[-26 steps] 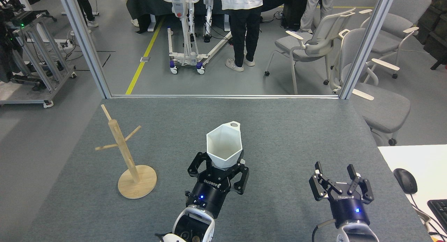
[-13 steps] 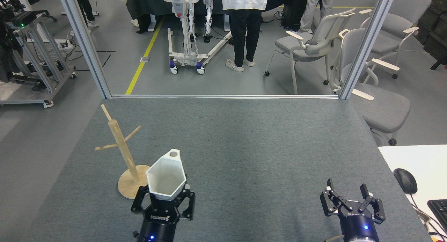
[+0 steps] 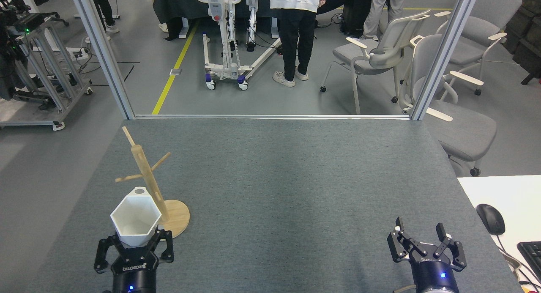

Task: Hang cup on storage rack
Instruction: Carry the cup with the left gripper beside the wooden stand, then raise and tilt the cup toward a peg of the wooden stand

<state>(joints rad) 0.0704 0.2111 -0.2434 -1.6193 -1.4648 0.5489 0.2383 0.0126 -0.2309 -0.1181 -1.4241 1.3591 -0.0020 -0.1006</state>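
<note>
Leftward across the table (image 3: pixel 296 179) is where the left gripper (image 3: pixel 134 248) has gone since a second ago, carrying the cup (image 3: pixel 136 220) from the middle of the gray surface to a spot just in front of the storage rack (image 3: pixel 150 187). Half a second ago the cup overlapped the right part of the rack's round base; now it sits left of the post, its handle tab with the round hole lying against the lower post in this view, though real contact cannot be told. The right gripper (image 3: pixel 427 244) pulled back toward the near edge between the first two earlier frames and has kept its place since.

Head view, counted: one cup, one rack, two grippers. The left gripper's fingers (image 3: pixel 162 244) are closed around the lower part of the cup, holding it upright with the hexagonal rim facing up. The right gripper's fingers (image 3: pixel 399 240) are spread apart and hold nothing, well away from the rack, near the table's right front corner. Three bare pegs show on the rack. The rack stands at the table's left side, in the same place as in both earlier frames. Beyond the table, a person (image 3: pixel 296 31) stands on the floor beside gray chairs (image 3: pixel 380 47).
</note>
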